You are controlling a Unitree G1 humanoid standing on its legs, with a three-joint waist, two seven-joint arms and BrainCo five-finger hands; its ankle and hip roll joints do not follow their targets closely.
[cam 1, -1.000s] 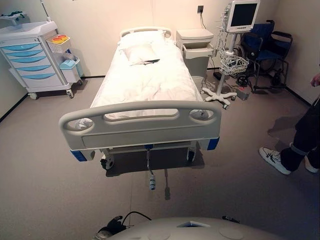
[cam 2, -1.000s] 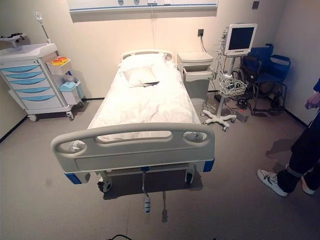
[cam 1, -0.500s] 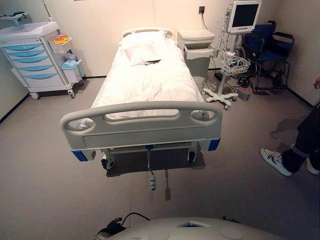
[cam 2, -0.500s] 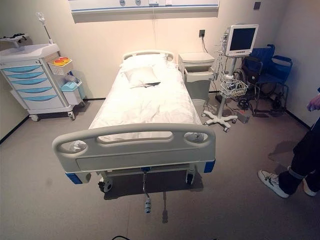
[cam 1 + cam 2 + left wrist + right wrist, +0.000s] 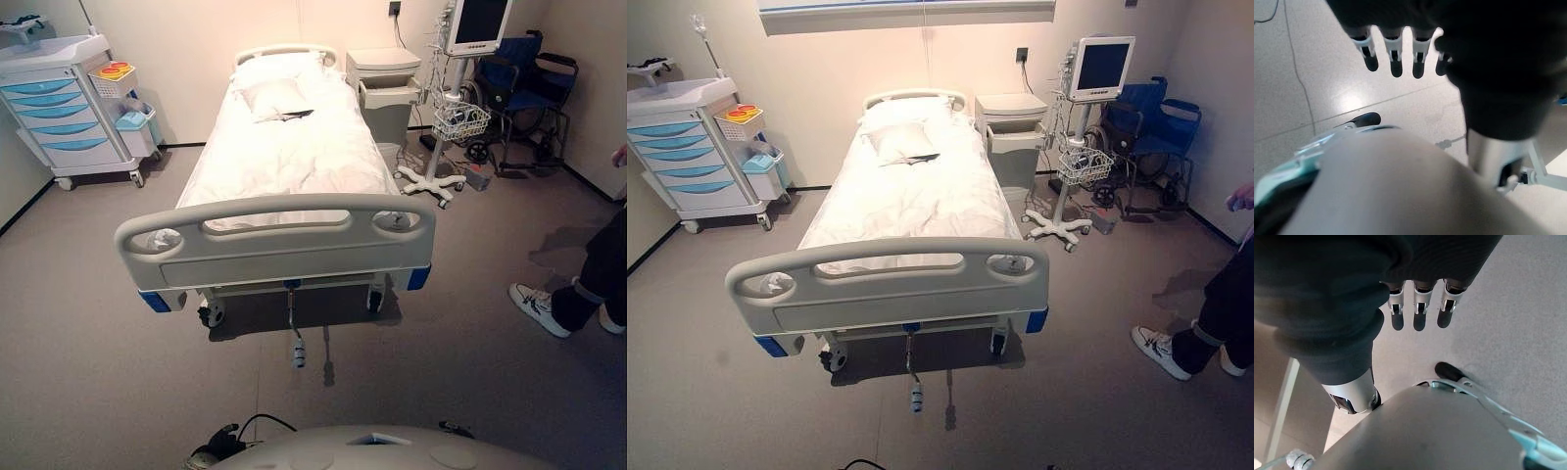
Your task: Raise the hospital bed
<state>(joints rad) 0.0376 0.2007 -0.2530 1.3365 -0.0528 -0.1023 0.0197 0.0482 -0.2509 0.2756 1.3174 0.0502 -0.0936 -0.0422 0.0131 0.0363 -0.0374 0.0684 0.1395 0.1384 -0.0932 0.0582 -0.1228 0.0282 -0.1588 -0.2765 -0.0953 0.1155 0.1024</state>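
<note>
Standing lengthwise in the middle of the room, the hospital bed [image 5: 284, 157] is pointing its grey footboard [image 5: 274, 240] toward the robot and its headboard toward the far wall. White sheets are covering the mattress, and a pillow [image 5: 272, 96] is lying near the head end. Below the footboard a crank handle [image 5: 915, 384] is hanging down toward the grey floor [image 5: 88, 333], its end well above the floor.

Neither hand is touching the bed. The left hand [image 5: 1396, 54] is hanging over bare floor in its own wrist view, its fingers [image 5: 1371, 58] pointing straight and loose with nothing between them. The right hand [image 5: 1418, 308] is doing the same, its fingers [image 5: 1445, 313] relaxed and empty above the floor. Both are showing well apart from the crank and the footboard.

A medical cart [image 5: 64, 108] with blue drawers is sitting against the wall to the left of the bed. To the right of the bed head a bedside cabinet [image 5: 384, 88] is standing, with a monitor stand [image 5: 1073, 137] on wheels just beside it and a blue wheelchair [image 5: 1151, 132] farther right. A person's leg and white shoe [image 5: 537, 305] are showing at the right edge.
</note>
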